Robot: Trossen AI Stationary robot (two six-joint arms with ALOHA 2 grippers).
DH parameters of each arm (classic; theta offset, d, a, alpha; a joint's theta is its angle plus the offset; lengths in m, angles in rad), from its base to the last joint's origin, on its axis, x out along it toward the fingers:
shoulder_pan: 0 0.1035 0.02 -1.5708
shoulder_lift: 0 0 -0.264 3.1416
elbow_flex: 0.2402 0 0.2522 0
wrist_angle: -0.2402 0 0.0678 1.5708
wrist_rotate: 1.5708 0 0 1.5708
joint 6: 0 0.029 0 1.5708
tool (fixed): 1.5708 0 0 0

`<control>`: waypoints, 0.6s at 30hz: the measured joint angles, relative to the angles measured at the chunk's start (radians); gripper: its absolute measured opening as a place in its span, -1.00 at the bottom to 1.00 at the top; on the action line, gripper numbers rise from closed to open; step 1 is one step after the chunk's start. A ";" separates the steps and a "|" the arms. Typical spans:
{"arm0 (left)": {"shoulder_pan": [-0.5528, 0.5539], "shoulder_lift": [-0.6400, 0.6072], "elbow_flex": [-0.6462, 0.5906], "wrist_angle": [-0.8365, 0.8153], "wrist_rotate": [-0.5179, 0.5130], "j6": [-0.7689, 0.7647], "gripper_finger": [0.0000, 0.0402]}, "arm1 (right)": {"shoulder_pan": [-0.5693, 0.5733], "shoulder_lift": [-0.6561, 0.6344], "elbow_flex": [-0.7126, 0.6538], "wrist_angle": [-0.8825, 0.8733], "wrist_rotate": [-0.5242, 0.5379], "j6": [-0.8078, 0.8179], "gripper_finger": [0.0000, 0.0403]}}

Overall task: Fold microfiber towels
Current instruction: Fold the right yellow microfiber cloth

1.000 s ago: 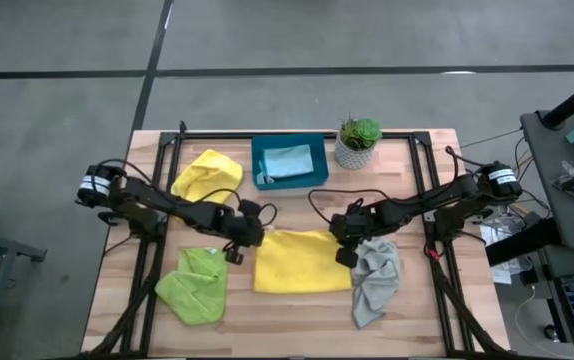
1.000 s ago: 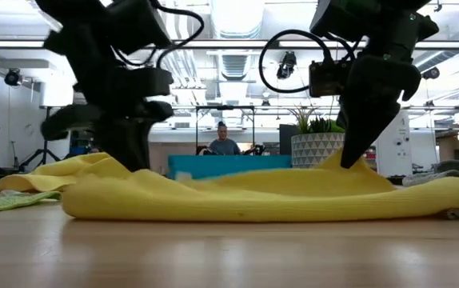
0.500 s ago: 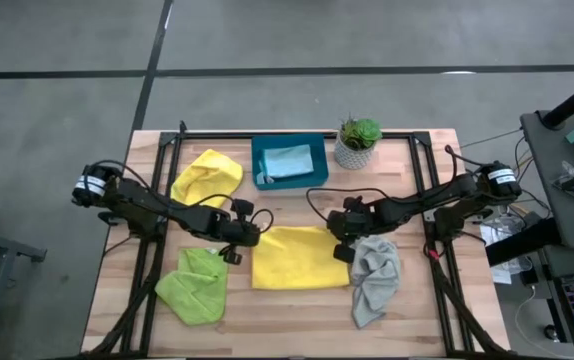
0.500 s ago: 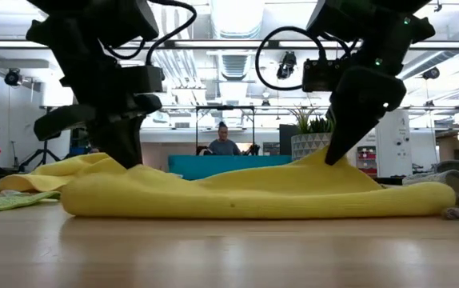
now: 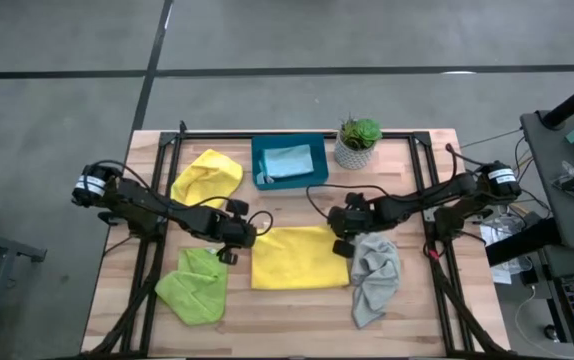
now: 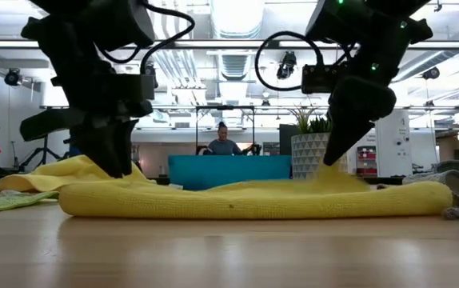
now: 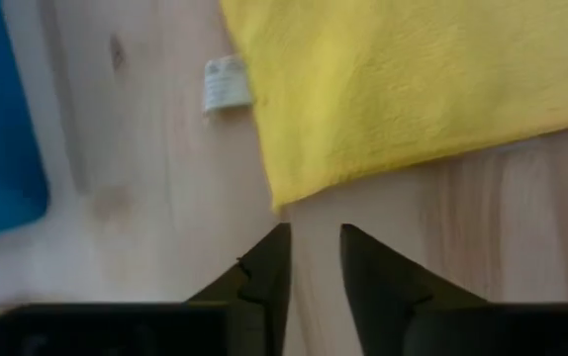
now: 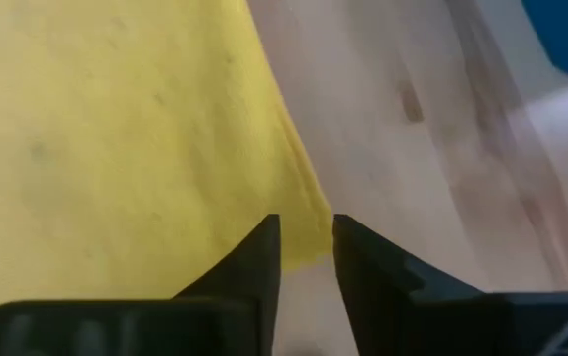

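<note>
Yellow cloth, folded into a flat rectangle (image 5: 300, 257), lies in the middle of the wooden counter (image 5: 287, 310) seen from above, with the left hand (image 5: 235, 230) at its far left corner and the right hand (image 5: 341, 232) at its far right corner. A second yellow cloth (image 5: 208, 175) sits crumpled near the far left, a lime green cloth (image 5: 194, 284) lies near the front left, and a grey cloth (image 5: 374, 276) is bunched just right of the folded one. A light blue cloth (image 5: 288, 160) rests inside the teal tray (image 5: 260, 160) at the back, beside a small potted plant (image 5: 357, 142). From counter height, the folded yellow cloth (image 6: 245, 200) stretches low across the wood, both dark hands hanging just above its back edge, the tray (image 6: 229, 170) and the plant pot (image 6: 309, 150) behind it, and a person (image 6: 225, 141) far off in the room. Past the left hand (image 7: 314, 252), its fingers (image 7: 264, 272) stand slightly apart, released, just off the cloth's corner (image 7: 284, 188), near a small white label (image 7: 227, 83). Past the right hand (image 8: 306, 242), the fingers (image 8: 254, 262) are likewise parted and empty, over the cloth's edge (image 8: 299, 213).
</note>
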State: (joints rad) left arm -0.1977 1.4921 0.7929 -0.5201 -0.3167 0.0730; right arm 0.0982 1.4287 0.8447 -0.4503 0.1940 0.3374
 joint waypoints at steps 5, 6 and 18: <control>0.000 -0.004 0.031 -0.030 -0.006 -0.012 -0.41 | -0.014 -0.001 0.036 -0.103 0.001 0.002 -0.47; -0.001 -0.006 0.039 -0.030 -0.002 -0.015 -0.39 | -0.015 -0.001 0.046 -0.121 0.005 0.002 -0.47; -0.018 0.023 -0.020 0.354 0.109 -0.121 -0.67 | 0.050 0.002 0.038 0.091 0.016 -0.016 -0.92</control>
State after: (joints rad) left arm -0.2157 1.5147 0.7733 -0.1663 -0.2073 -0.0477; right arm 0.1484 1.4309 0.8823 -0.3598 0.2096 0.3212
